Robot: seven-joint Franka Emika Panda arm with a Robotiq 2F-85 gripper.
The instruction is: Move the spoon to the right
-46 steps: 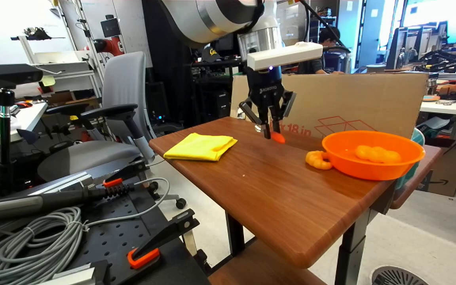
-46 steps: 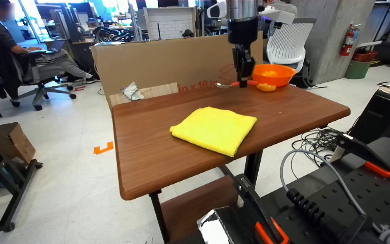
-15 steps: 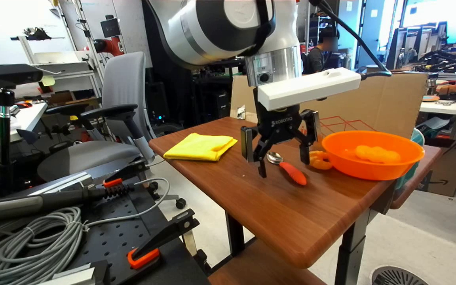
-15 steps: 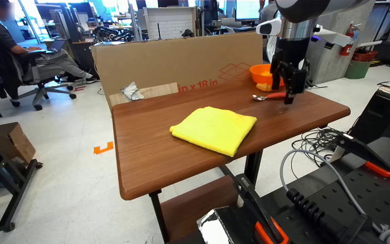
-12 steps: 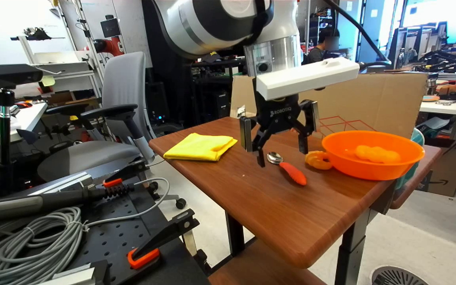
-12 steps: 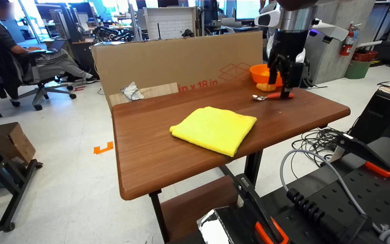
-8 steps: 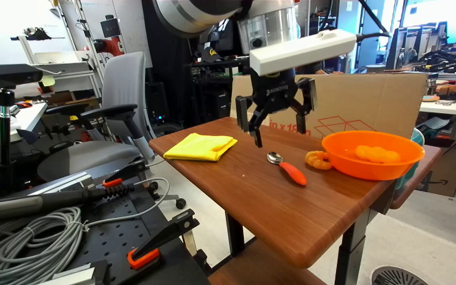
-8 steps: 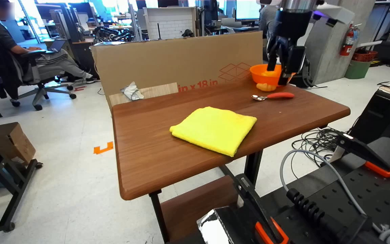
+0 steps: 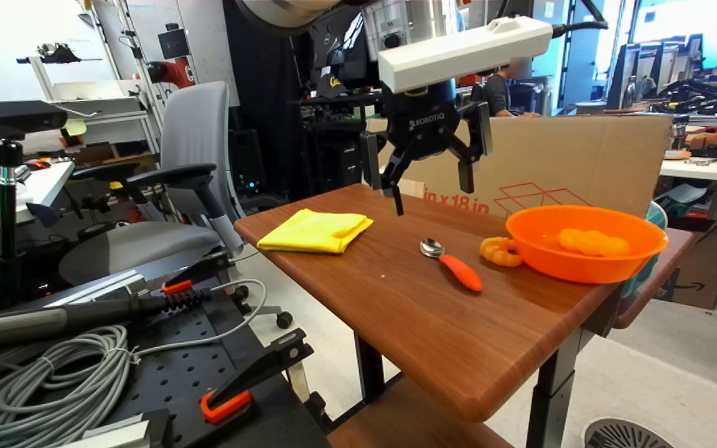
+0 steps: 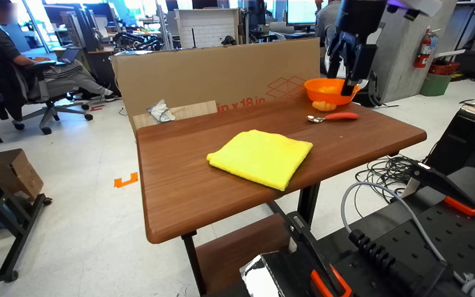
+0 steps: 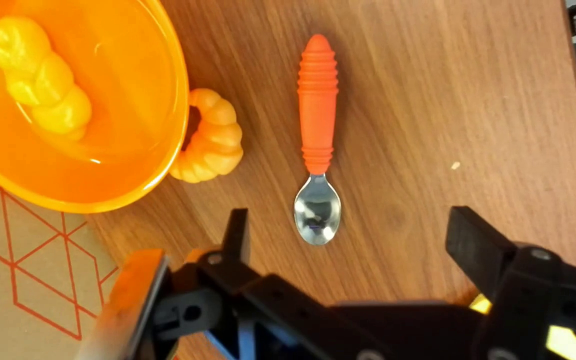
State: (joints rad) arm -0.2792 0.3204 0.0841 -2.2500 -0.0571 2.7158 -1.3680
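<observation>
The gripper (image 9: 433,196) hangs spread wide above the table (image 9: 408,311), height unclear; ample wood (image 11: 418,100) separates spoon (image 11: 318,135) from edge (image 11: 574,95).

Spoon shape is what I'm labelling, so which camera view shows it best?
The wrist view: the whole spoon appears large, uncovered and seen from above. Both exterior views also show all of it, but smaller and at a slant.

The spoon (image 11: 317,140) lies on the table (image 9: 408,305) between cloth (image 9: 315,231) and bowl (image 9: 582,271); a lump (image 9: 594,243) sits inside the bowl.
</observation>
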